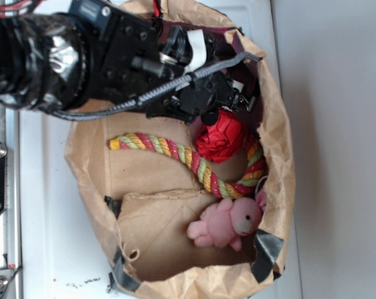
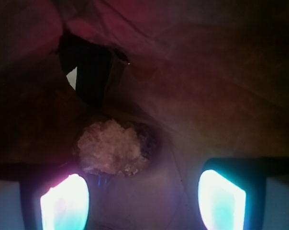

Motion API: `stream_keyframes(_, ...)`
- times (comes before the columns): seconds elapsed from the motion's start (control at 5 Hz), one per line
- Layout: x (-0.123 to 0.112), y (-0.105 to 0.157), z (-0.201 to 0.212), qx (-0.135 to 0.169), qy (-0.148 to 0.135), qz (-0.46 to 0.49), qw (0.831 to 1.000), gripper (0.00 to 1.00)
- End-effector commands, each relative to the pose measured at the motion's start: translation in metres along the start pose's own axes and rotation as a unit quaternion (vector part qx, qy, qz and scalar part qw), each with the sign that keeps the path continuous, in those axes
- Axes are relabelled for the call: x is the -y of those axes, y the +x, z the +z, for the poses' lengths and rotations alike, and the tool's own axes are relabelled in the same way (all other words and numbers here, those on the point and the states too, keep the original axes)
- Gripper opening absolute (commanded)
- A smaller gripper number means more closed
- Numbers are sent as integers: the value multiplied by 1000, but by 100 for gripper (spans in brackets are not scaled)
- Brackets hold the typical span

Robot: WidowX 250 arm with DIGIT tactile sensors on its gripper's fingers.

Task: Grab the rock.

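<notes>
- Hovering inside the paper bag (image 1: pixel 275 143), your gripper (image 2: pixel 143 201) is spread wide, holding nothing.
- Rock (image 2: pixel 112 147) lies ahead of the gripper, nearer its left finger (image 2: pixel 64 203); shift left.

rock (image 2: pixel 113 147) | rough, lumpy, roundish; surface looks pale and grainy under the wrist light, darker along its right edge | resting on brown paper, in a shallow hollow | low centre-left in wrist view; hidden in exterior view

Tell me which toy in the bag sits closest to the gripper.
The red ruffled ball, right below the gripper. The pink bunny lies farther off, past the rope.
</notes>
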State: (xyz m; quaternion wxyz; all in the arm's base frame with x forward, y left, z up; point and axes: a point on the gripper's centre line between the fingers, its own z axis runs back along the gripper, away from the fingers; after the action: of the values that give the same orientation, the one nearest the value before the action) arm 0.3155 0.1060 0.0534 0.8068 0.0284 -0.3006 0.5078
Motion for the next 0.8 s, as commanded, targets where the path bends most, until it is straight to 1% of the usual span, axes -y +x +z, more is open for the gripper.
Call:
stream_keyframes(0.0, 9, 11, 7, 4, -1, 11, 1000, 100)
stream_keyframes(0.4, 8, 9, 1, 19, -4, 10, 1000, 100)
stream_keyframes(0.6, 13, 9, 5, 19, -7, 10, 1000, 100)
